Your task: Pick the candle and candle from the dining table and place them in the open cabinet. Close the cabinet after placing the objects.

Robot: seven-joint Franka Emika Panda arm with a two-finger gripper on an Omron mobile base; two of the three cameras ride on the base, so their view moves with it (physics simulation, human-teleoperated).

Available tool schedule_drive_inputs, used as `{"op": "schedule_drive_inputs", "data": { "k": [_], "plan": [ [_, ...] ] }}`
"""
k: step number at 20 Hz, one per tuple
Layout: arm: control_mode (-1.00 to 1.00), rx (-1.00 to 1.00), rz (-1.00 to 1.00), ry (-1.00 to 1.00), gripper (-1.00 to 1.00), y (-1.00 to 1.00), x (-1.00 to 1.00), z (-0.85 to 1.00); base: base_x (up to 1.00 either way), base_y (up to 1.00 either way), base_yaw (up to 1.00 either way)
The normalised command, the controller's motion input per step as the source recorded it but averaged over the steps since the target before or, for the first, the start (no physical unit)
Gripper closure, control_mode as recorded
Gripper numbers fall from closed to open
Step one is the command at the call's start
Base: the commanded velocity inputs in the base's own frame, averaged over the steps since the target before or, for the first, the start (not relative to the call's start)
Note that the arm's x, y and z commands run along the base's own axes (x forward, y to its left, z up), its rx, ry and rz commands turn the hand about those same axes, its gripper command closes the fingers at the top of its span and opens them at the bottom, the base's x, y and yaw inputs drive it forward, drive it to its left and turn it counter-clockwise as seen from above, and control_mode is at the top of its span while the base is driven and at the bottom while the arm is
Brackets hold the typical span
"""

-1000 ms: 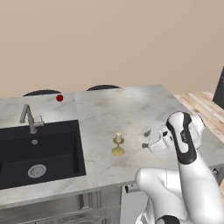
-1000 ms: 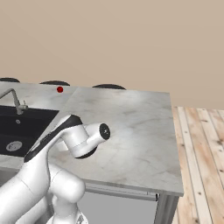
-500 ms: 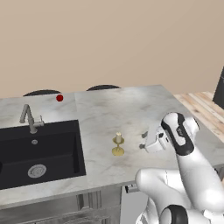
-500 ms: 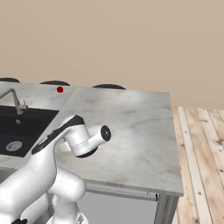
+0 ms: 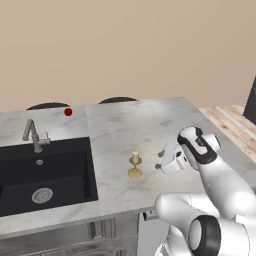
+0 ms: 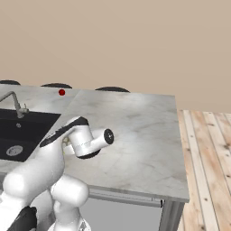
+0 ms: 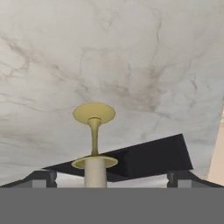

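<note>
On the worktop [image 5: 125, 125], at 3 o'clock of the sink [image 5: 45, 172], the thin candle [image 5: 135, 157] stands upright just ahead of the wide-open gripper [image 7: 107, 181] tips, so moving up to it seems next.

Left base view: from behind and left of the arm, looking forward and down across the tabletop [image 5: 125, 125], sink [image 5: 45, 172] at left. Right base view: from behind and right, facing the same tabletop [image 6: 135, 122] and sink [image 6: 18, 133], wooden floor [image 6: 207, 149] at right. Hand view: close above the marble, candle [image 7: 94, 168] near the lens.
</note>
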Motion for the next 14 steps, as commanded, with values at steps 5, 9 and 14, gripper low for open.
{"op": "schedule_drive_inputs", "data": {
  "k": [5, 9, 14],
  "plan": [
    [-1.00, 0.00, 0.00, 0.00, -1.00, 0.06, 0.21, -0.20, 0.00, 0.00, 0.00],
    [-1.00, 0.00, 0.00, -0.01, -1.00, 0.02, 0.08, -0.21, 0.00, 0.00, 0.00],
    [-1.00, 0.01, 0.00, -0.01, -1.00, 0.07, 0.08, -0.21, 0.00, 0.00, 0.00]
  ]
}}
